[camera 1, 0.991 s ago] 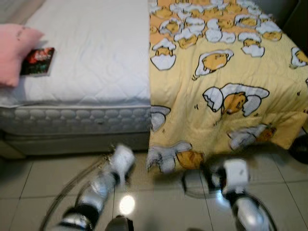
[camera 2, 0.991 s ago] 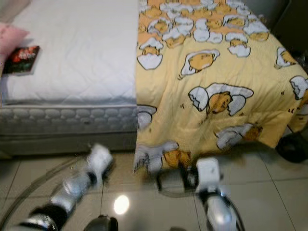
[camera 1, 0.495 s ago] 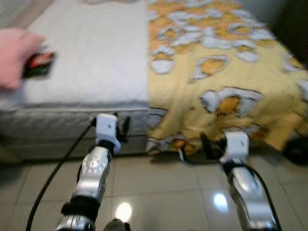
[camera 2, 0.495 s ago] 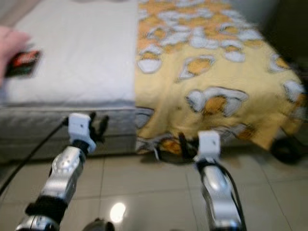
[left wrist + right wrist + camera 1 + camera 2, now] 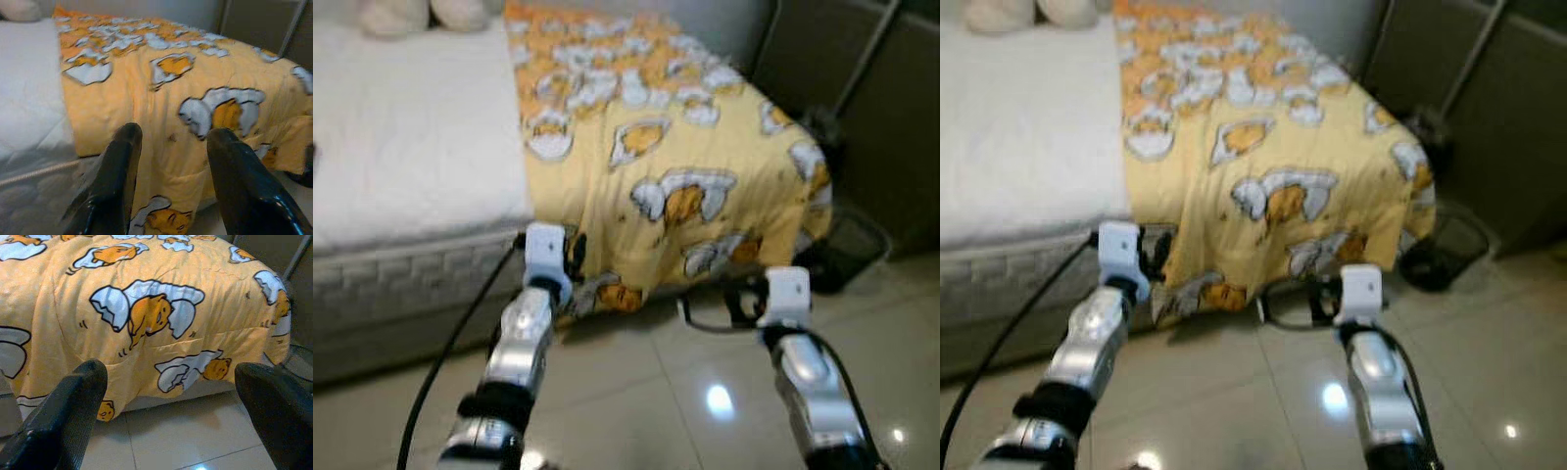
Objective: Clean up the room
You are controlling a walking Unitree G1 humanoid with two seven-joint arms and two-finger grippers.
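Two grippers raised before the bed (image 5: 401,166): left gripper (image 5: 171,142) with jaws parted, empty, near the hanging edge of the yellow blanket (image 5: 656,166); right gripper (image 5: 171,377) with jaws wide, empty, facing the blanket's lower corner above the tiled floor (image 5: 646,392). Blanket drapes over the mattress's foot end.

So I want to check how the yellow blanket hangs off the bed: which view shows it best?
The left eye view: the whole yellow blanket draping over the bed toward the floor. The right eye view matches; wrist views show closer patches past each gripper's fingers.
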